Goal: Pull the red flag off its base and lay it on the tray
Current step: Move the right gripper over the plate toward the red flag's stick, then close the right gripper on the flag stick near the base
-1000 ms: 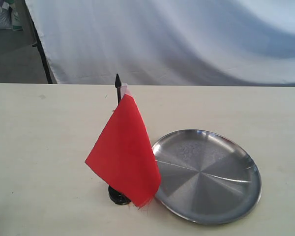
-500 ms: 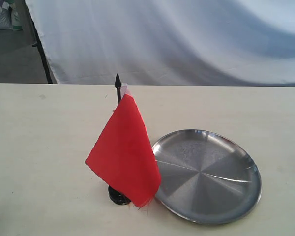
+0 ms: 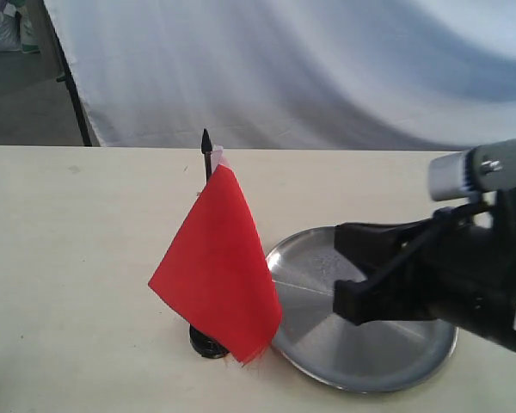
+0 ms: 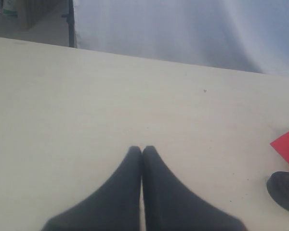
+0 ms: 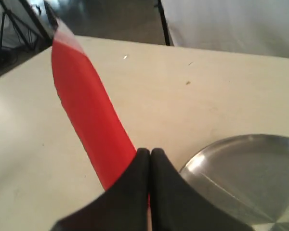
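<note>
The red flag (image 3: pixel 217 267) stands upright on its black stick, planted in the small black base (image 3: pixel 208 342) near the table's front. Just right of it lies the silver tray (image 3: pixel 310 335). My right gripper (image 3: pixel 338 275) hangs over the tray, pointing at the flag's cloth but short of it. In the right wrist view its fingertips (image 5: pixel 150 151) are pressed together, shut on nothing, with the flag (image 5: pixel 86 110) just beyond and the tray (image 5: pixel 245 168) beside. My left gripper (image 4: pixel 142 148) is shut over bare table; the base (image 4: pixel 284 190) and a flag corner (image 4: pixel 288 147) sit at the frame's edge.
A white cloth backdrop (image 3: pixel 327 69) hangs behind the table's far edge. A black stand leg (image 3: pixel 73 86) rises at the back left. The pale tabletop (image 3: pixel 69 258) stretches left of the flag.
My right arm has come in from the right and now hangs over the tray, where it was out of view before. Flag, base and tray have not moved.
</note>
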Controlling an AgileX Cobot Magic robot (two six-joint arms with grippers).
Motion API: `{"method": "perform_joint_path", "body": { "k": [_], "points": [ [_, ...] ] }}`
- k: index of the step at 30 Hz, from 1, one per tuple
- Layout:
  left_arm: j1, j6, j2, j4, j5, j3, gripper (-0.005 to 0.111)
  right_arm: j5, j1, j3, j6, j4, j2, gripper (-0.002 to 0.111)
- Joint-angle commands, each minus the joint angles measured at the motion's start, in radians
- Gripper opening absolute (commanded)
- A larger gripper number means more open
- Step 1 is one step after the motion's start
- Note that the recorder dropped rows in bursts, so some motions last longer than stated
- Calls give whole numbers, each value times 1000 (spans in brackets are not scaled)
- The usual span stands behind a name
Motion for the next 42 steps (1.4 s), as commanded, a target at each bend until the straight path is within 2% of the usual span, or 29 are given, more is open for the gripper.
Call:
{"method": "perform_joint_path", "body": {
  "k": [1,7,10,12,17,19,29,42],
  "points": [
    [1,6,-2,3,-1,3,0,-75,8,-10,-6,-11,151,0],
    [1,6,-2,3,-1,3,0,-75,8,-10,-15,-13,247,0],
    [1,6,-2,3,-1,3,0,-75,8,-10,-44,-13,277,7],
    [1,6,-2,3,-1,3,0,-77,10,-10,-44,-13,298,18],
    [1,6,-2,3,-1,3,0,-94,10,-10,-44,-35,352,57],
    [1,6,-2,3,-1,3,0,-114,10,-10,-44,-35,375,64],
    [1,6,-2,3,-1,3,0,-257,10,-27,-42,-86,506,64],
    [1,6,-2,3,-1,3,0,-258,10,-204,-35,-86,688,64]
  ]
}}
